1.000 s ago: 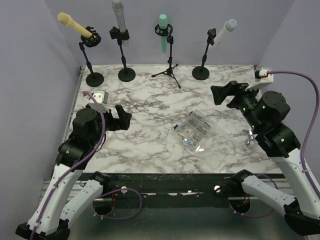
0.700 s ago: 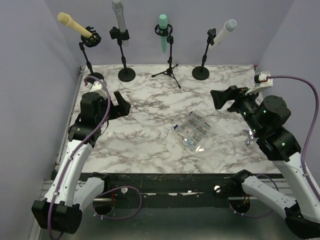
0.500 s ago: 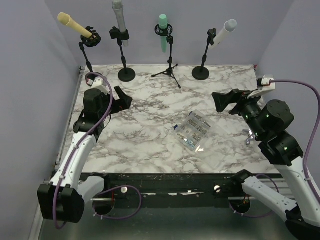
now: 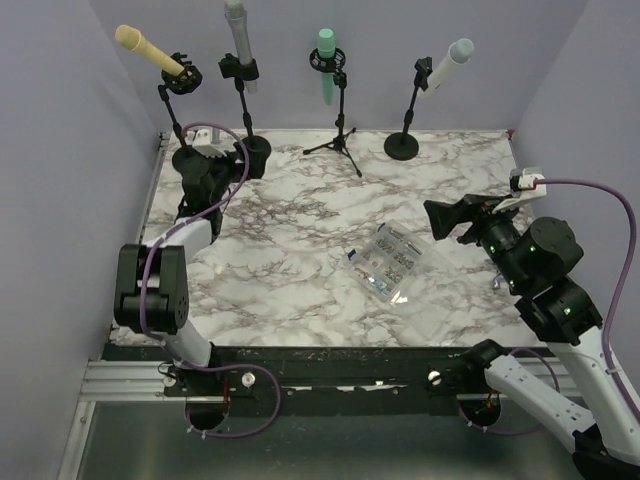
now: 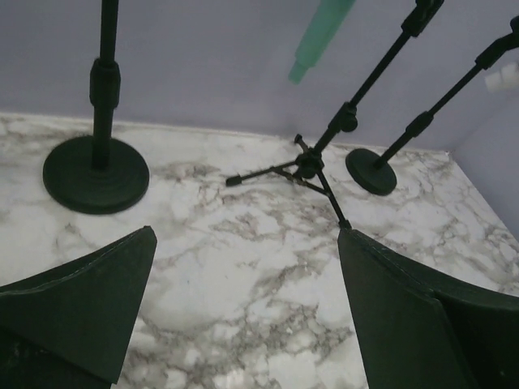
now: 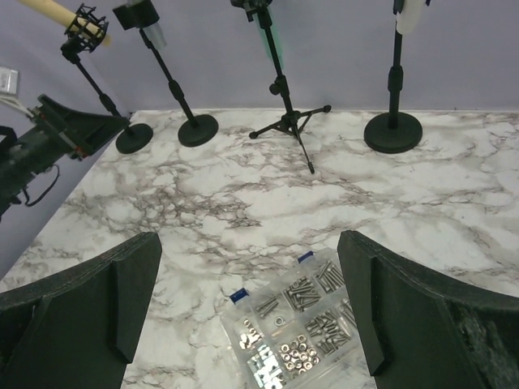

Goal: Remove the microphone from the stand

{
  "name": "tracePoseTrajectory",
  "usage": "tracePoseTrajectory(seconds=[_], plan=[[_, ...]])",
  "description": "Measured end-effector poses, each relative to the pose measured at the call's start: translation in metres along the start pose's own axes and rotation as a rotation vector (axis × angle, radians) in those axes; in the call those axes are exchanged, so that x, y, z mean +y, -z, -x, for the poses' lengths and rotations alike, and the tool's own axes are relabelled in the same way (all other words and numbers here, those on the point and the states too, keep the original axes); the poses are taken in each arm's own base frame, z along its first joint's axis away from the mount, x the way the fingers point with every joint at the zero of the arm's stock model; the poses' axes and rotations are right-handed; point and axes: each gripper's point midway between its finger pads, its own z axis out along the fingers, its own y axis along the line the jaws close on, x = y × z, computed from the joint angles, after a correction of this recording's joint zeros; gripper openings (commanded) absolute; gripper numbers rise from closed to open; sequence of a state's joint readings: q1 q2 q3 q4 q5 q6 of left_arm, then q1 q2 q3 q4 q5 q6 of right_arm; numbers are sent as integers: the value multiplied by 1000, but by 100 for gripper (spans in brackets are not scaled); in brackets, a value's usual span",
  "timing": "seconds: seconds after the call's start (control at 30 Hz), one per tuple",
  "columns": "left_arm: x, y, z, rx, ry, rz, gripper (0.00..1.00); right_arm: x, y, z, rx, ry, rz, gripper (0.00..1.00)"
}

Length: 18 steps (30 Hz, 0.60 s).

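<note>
Jaws gape empty on both arms; left arm (image 4: 190,225) reaches far forward beside round stand base (image 4: 253,149).

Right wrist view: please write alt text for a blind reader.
The open right gripper hovers above a clear box of screws on a marble table. Four microphone stands line the far edge; the left arm reaches toward them.

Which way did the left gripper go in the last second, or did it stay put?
Yes. The left gripper moved toward the far edge of the table, ending beside the round stand base it earlier sat well short of.
</note>
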State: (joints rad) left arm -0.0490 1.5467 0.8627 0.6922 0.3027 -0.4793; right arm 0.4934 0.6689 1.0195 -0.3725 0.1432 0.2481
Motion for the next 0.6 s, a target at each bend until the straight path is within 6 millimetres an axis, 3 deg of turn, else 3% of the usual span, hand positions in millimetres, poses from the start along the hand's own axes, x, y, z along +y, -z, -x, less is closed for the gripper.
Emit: tracePoseTrajectory(seconds=[0.1, 0.2, 0.3, 0.47, 0.6], plan=[[13, -32, 10, -57, -32, -43, 99, 1, -3, 0, -4, 1, 6, 100], [26, -50, 16, -97, -50, -62, 99, 1, -7, -6, 4, 3, 9, 100], [39, -84, 37, -152, -79, -94, 98, 1, -13, -15, 28, 6, 10, 100], [62, -117, 65, -226, -77, -114, 94, 2, -24, -25, 60, 10, 12, 100], [82, -134, 72, -255, -15, -135, 94, 2, -30, -31, 75, 14, 11, 100]])
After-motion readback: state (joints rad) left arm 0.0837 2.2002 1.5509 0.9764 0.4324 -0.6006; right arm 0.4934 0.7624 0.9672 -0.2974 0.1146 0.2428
